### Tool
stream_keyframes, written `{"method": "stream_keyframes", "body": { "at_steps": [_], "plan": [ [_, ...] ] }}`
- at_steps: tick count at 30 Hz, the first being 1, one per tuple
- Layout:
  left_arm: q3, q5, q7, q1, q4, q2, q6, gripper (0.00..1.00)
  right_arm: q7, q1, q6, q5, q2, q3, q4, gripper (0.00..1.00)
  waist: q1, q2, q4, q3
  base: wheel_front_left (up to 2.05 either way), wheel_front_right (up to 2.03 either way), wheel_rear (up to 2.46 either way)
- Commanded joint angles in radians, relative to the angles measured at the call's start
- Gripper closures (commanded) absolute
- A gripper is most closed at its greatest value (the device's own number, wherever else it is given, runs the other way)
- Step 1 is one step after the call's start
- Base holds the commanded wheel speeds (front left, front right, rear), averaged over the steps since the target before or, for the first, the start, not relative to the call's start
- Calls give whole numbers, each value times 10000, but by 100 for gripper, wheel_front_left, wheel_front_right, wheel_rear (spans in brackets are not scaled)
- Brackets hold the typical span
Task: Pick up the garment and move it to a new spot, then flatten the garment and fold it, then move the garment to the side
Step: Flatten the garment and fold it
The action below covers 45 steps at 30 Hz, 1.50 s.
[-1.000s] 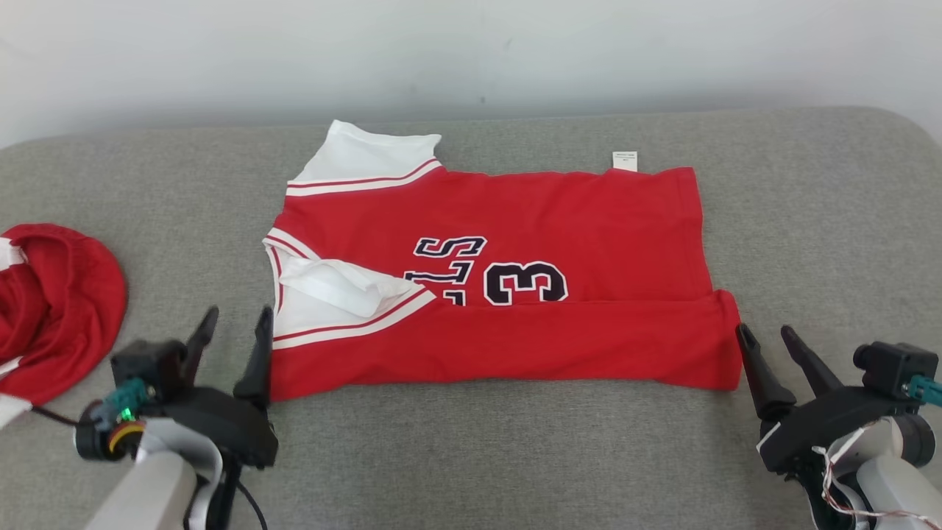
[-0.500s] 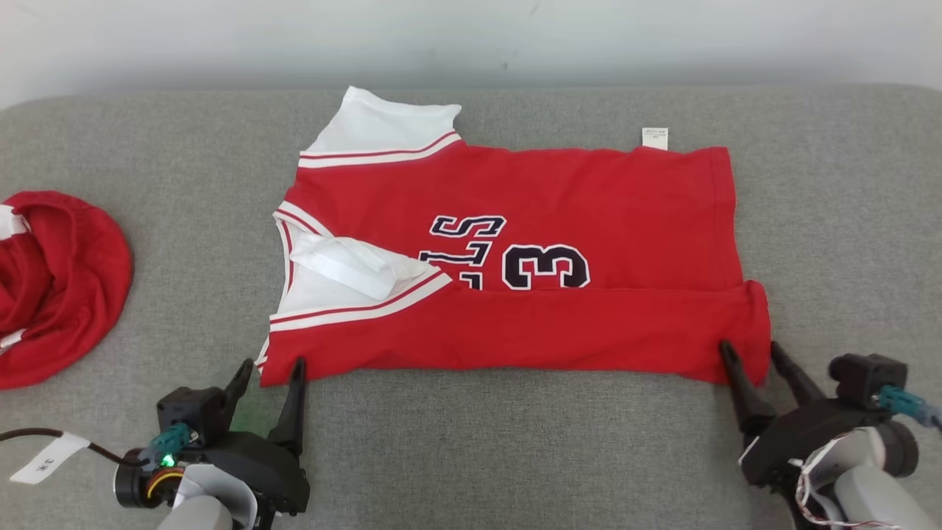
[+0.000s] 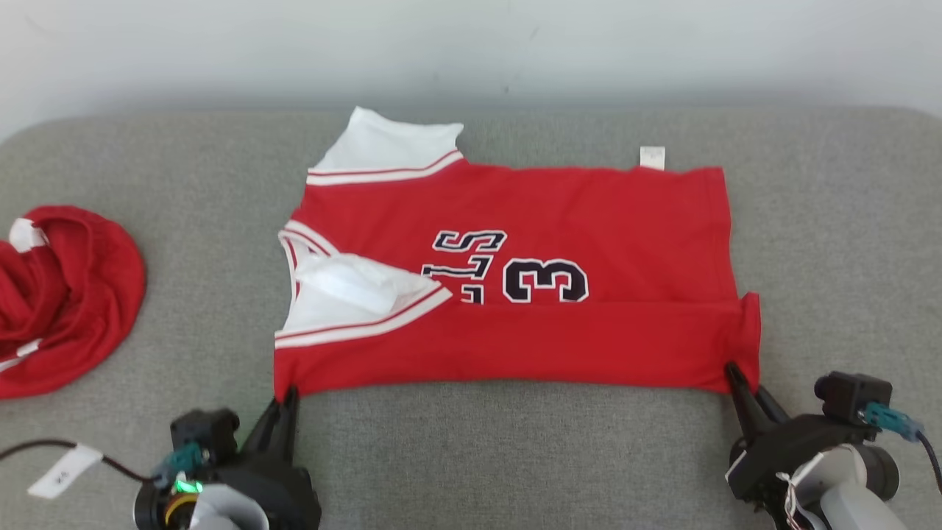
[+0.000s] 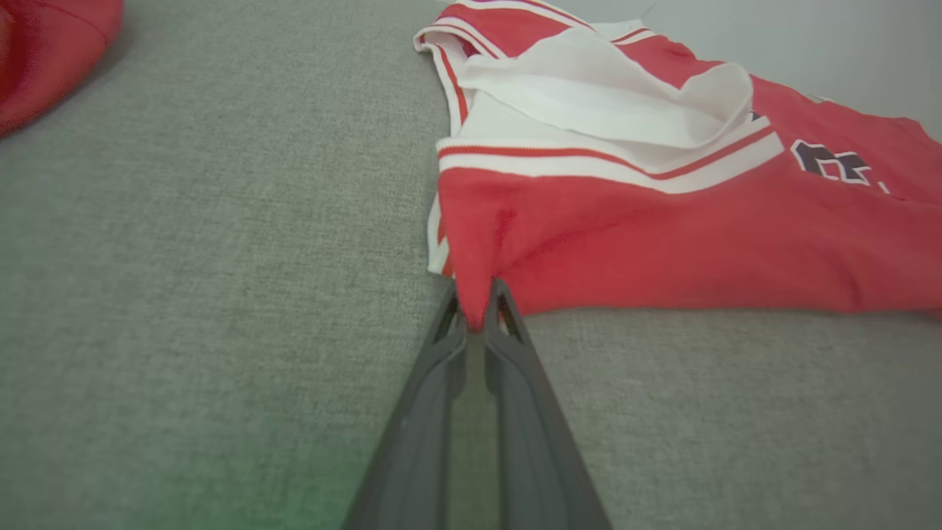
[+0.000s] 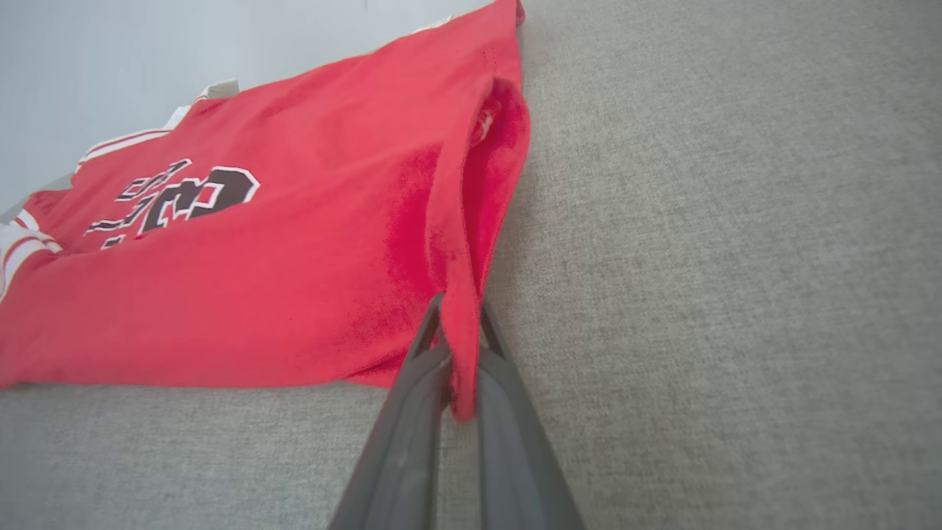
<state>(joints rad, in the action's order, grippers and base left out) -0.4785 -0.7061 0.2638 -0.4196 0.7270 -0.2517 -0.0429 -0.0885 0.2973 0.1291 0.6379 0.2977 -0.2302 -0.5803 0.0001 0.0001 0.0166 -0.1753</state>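
At the far left of the grey worktop lies a crumpled heap of red cloth with bits of white trim, well apart from the shirt. Near the front left edge a dark cable carries a white tag.

The left tool sits at the near left, its two dark fingers drawn narrow and pinching the near left corner of the shirt. In the left wrist view the left tool has a small peak of red cloth caught between its tips, and the shirt spreads away to the right of it, with the red heap at the top left.

The shirt lies across the middle of the worktop, collar end to the left and hem to the right. It is red with white sleeves edged in red and white stripes, and it bears dark lettering and a large 3. Its near edge is folded over into a long red band that covers the lower part of the print. A small white label sticks out at the far right edge.

At the near right, the right tool is also narrowed onto cloth, gripping the near right corner. In the right wrist view the right tool clamps the doubled hem, which stands up in a ridge from the shirt.
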Motion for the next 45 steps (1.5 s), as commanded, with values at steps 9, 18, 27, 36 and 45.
{"method": "stream_keyframes", "body": {
  "at_steps": [9,18,27,36,45],
  "plan": [
    [164,172,33,2116,-1040,38,215,100,198,-1813,25,778,483,507,932,100,-1,-1,143,1482,0,0,0],
    [50,-83,-365,4036,-2854,-80,898,100,1302,-3745,25,964,289,1582,2207,100,-1,-1,237,1810,0,0,0],
    [-21,91,-469,4199,-3380,-264,1330,0,1678,-4111,25,340,-197,2190,2749,0,-1,-1,219,1821,0,0,0],
    [795,855,10,4230,-4576,-415,1785,0,643,-3891,25,-564,-558,2883,3605,0,-1,-1,327,1885,0,0,0],
    [1683,3041,35,4660,-5987,-792,1963,0,-926,-4168,25,-1936,-895,3232,4159,0,-1,-1,558,1877,0,0,0]
  ]
}}
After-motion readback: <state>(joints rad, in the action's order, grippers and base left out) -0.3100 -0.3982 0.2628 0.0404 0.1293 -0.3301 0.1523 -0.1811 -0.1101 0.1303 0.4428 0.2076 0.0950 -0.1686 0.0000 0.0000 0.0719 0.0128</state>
